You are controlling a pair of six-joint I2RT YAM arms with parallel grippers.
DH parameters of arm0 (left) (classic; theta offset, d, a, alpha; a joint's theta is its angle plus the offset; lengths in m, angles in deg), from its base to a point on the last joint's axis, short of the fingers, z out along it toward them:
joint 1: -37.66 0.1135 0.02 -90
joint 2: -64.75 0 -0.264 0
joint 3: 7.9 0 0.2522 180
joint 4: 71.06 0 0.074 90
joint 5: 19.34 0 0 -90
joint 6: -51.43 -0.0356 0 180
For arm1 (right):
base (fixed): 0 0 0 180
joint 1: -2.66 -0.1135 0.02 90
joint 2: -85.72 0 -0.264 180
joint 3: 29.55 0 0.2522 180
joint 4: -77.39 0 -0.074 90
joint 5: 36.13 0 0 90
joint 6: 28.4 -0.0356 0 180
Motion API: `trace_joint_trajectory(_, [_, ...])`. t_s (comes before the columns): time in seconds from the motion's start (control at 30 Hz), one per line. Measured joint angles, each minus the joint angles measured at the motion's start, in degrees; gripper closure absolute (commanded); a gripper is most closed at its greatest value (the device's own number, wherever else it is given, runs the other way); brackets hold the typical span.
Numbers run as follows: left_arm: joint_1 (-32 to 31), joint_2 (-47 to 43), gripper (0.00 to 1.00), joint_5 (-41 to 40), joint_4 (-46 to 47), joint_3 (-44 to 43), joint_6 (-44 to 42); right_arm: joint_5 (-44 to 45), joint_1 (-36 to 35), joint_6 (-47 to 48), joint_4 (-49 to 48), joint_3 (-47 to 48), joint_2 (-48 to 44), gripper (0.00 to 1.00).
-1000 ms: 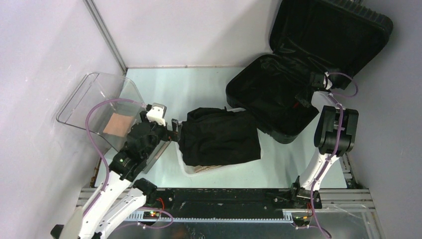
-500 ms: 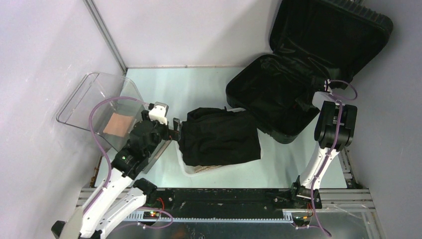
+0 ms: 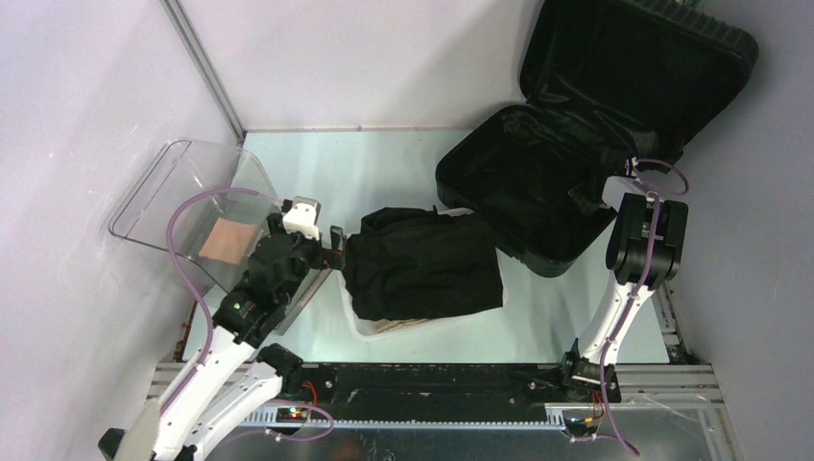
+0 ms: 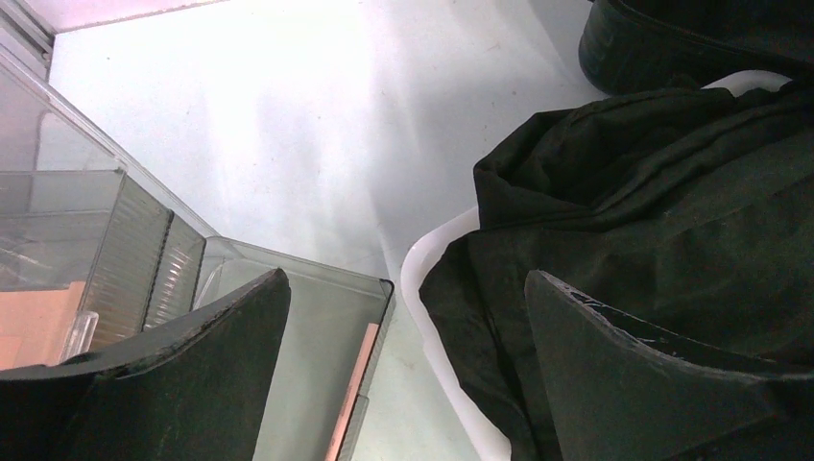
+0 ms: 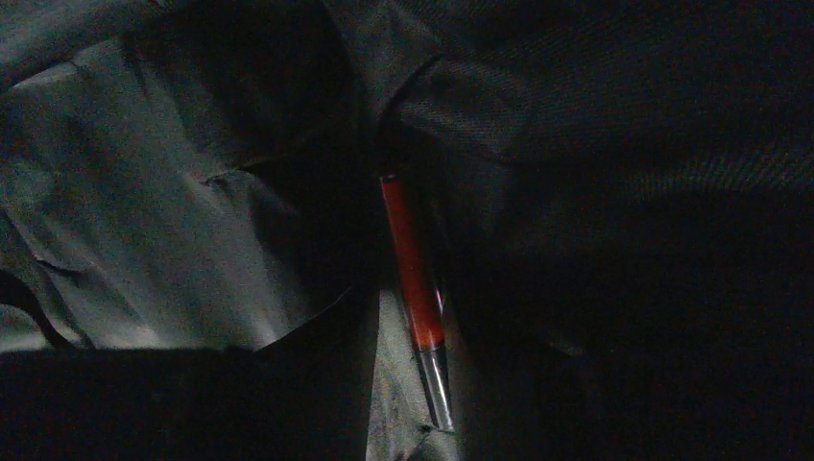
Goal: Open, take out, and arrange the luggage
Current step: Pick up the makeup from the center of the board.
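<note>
The left gripper (image 3: 336,246) stands as wide open as it goes and holds nothing. In the left wrist view both dark fingers (image 4: 163,375) frame the edge of a clear box. The white rim of the basket (image 4: 422,274) and the crumpled edge of the black garment (image 4: 672,192) lie between them. The fingertips sit just beside the garment's left side; whether they touch it cannot be told. Under the left finger lies part of the clear box (image 3: 182,182), which stands at the worktop's left edge with a tan card (image 3: 230,240) inside.

The left arm rises from its base at the near left corner, bends at the elbow, and carries its wrist about level, pointing right toward the basket.

The right gripper (image 3: 590,192) is down inside the luggage (image 3: 518,182), black against black lining. Neither view shows how far its fingers are apart, so whether it is open or closed cannot be told. The right wrist view shows a red pen (image 5: 411,269) with a silver tip lying in a fold of the lining, tip toward the camera. No finger is seen on it.

The right arm climbs from the near right corner to a high elbow, then its forearm reaches away and down into the case.

The luggage sits open at the far right corner of the worktop, base flat, lid raised behind it by the walls. The garment covers most of the basket, near the middle.
</note>
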Motion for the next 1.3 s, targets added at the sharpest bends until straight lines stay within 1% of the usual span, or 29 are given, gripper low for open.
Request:
trace_joint_trajectory(0.1, [0.0, -0.2, 0.00, -0.5, 0.0, 0.0, -0.1, 0.0, 0.1, 0.2, 0.2, 0.1, 0.1, 0.74])
trace_joint_trajectory(0.37, [0.0, -0.4, 0.00, -1.2, 0.0, 0.0, -0.4, 0.4, 0.2, 1.1, 0.8, 0.1, 0.1, 0.80])
trace_joint_trajectory(0.53, [0.0, -0.4, 0.00, -1.2, 0.0, 0.0, -0.4, -0.2, 0.3, 2.1, 0.7, 0.2, 0.1, 0.81])
trace_joint_trajectory(0.77, [0.0, 0.5, 0.02, -0.9, -0.4, 0.0, -0.4, -3.0, 0.3, 6.8, 0.5, 0.2, -1.0, 0.82])
trace_joint_trajectory(0.97, [0.0, 1.9, 0.05, 2.4, -3.1, -1.7, 0.3, -4.5, 0.0, 11.1, 1.6, 0.1, -7.2, 0.83])
trace_joint_trajectory(1.13, [0.0, 3.6, 0.10, 6.2, -5.7, -7.6, 2.3, -6.3, -0.5, 12.7, 1.2, -0.2, -15.2, 0.83])
trace_joint_trajectory(1.3, [0.0, 6.0, 0.12, 11.4, -6.8, -14.8, 7.3, -9.3, -2.6, 12.7, 0.6, -3.0, -22.6, 0.83])
